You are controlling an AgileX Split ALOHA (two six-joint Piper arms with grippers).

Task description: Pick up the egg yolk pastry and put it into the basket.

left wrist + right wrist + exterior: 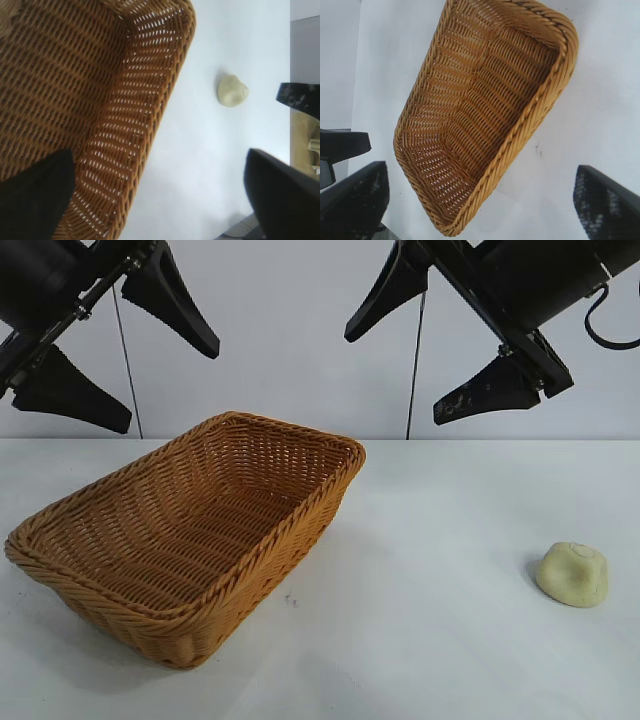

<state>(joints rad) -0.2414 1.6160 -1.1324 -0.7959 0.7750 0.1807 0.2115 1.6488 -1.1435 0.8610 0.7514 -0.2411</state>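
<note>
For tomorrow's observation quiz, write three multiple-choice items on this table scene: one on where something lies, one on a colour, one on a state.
1. Where is the egg yolk pastry?
A. In the basket
B. On the table, apart from the basket
C. Held by an arm

2. What colour is the basket?
A. Golden tan
B. Blue
C. White

3. How do the left gripper and right gripper stand?
A. Both shut
B. Both open, raised
C. One gripping the pastry

Key: 1 B, it lies on bare table; 2 A, the wicker is tan-orange; 3 B, both sets of jaws are spread above the table.
</note>
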